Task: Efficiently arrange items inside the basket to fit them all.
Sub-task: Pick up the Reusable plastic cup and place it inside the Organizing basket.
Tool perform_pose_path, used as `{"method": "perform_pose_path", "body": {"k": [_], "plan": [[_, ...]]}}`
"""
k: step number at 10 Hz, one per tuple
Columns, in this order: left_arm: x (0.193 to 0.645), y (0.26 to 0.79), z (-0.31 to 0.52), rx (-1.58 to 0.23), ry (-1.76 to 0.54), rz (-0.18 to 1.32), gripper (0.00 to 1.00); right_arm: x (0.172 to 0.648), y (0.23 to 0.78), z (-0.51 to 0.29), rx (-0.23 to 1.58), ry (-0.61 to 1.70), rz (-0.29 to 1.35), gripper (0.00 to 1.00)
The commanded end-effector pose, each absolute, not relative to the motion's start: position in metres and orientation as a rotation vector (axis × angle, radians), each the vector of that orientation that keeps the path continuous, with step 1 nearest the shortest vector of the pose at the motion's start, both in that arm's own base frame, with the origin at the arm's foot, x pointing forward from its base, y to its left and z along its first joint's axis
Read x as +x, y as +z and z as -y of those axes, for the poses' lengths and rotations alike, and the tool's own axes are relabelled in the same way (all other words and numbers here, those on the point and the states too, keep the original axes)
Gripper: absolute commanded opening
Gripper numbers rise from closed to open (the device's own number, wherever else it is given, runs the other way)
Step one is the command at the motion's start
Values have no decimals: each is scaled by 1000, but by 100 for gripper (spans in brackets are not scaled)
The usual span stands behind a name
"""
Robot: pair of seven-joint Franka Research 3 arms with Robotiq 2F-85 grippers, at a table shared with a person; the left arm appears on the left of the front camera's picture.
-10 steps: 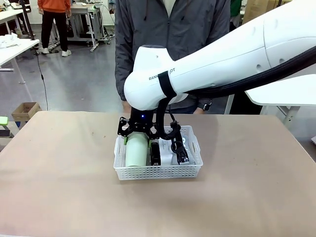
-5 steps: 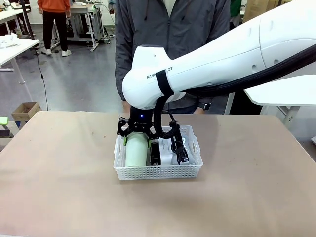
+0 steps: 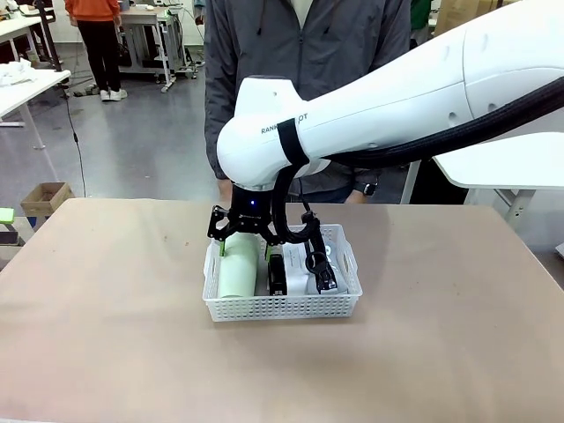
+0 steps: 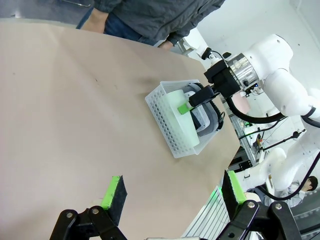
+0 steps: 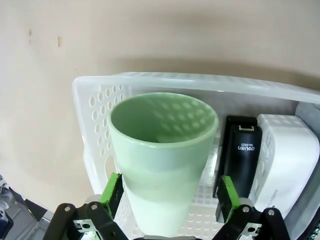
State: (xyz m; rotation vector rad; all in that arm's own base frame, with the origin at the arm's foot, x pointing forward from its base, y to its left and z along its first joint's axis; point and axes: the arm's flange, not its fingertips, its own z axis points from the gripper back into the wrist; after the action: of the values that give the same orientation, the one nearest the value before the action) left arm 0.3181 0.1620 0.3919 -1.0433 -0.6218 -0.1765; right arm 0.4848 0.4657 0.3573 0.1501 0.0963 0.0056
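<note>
Cup laid into the basket, right gripper letting go

Front view, centre: the right gripper straddles the pale green paper cup lying at the left end of the white basket, beside the black stapler.
Left wrist view, bottom: the left gripper hangs wide open and empty, idle.
Right wrist view, centre: pads flank the cup without clearly pressing; laid sideways, it probably saves room.

A tan table fills the foreground. A cardboard box sits on the grey floor at left. A white table stands at right.
</note>
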Motion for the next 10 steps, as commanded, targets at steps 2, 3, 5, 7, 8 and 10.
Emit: {"method": "perform_pose_path", "body": {"k": [2, 3, 5, 7, 8, 10], "plan": [[316, 395, -162, -1056, -169, 615, 100, 474, 384, -439, 214, -2, -69, 100], [316, 395, -162, -1056, -169, 615, 100, 463, 403, -414, 278, 49, -92, 100], [316, 395, -162, -1056, -169, 615, 100, 439, 431, -344, 444, 114, -104, 100], [316, 395, -162, -1056, -169, 615, 100, 419, 445, -268, 761, 289, -91, 100], [316, 395, -162, -1056, -169, 615, 100, 408, 445, -223, 994, 502, -82, 100], [316, 395, -162, -1056, -169, 615, 100, 388, 438, -151, 1227, 426, 47, 100]]}}
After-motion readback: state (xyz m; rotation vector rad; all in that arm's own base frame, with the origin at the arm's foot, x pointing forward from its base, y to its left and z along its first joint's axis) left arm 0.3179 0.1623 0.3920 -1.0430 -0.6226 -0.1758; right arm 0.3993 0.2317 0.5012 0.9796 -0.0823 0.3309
